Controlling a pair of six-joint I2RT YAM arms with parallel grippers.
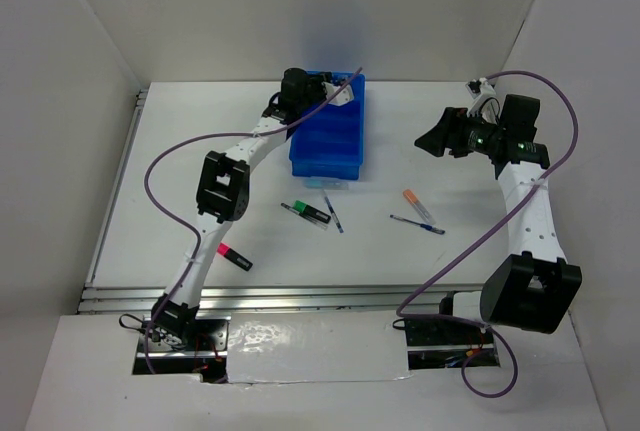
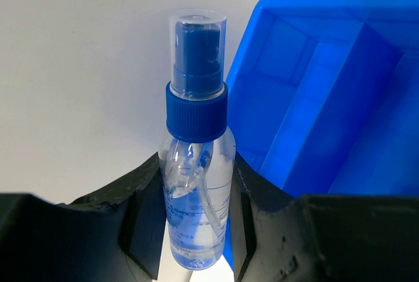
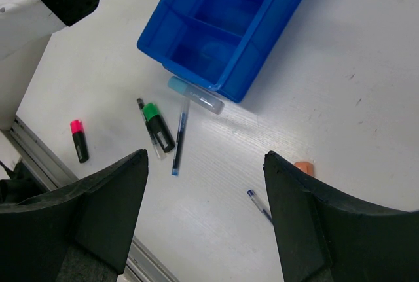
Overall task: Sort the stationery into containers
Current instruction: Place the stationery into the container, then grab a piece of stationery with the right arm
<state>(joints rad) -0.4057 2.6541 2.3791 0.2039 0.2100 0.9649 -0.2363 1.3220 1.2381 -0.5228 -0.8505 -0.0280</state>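
My left gripper (image 2: 196, 229) is shut on a small clear bottle (image 2: 196, 184) with a blue cap (image 2: 195, 105), held upright between the black fingers (image 2: 141, 216). In the top view the left gripper (image 1: 335, 94) hangs at the far end of the blue divided tray (image 1: 325, 169); in the left wrist view the tray wall (image 2: 275, 118) is just right of the bottle. My right gripper (image 3: 205, 158) is open, empty and raised above the table, right of the tray (image 3: 242, 66). The top view shows the right gripper (image 1: 435, 136).
Loose on the table lie a green highlighter (image 3: 158, 127) beside a thin dark pen (image 3: 147, 128), a blue pen (image 3: 180, 138), a pink highlighter (image 3: 78, 141), an orange highlighter (image 1: 417, 204), another blue pen (image 1: 418, 224), and a clear light-blue-capped tube (image 3: 195, 95) against the tray's near end.
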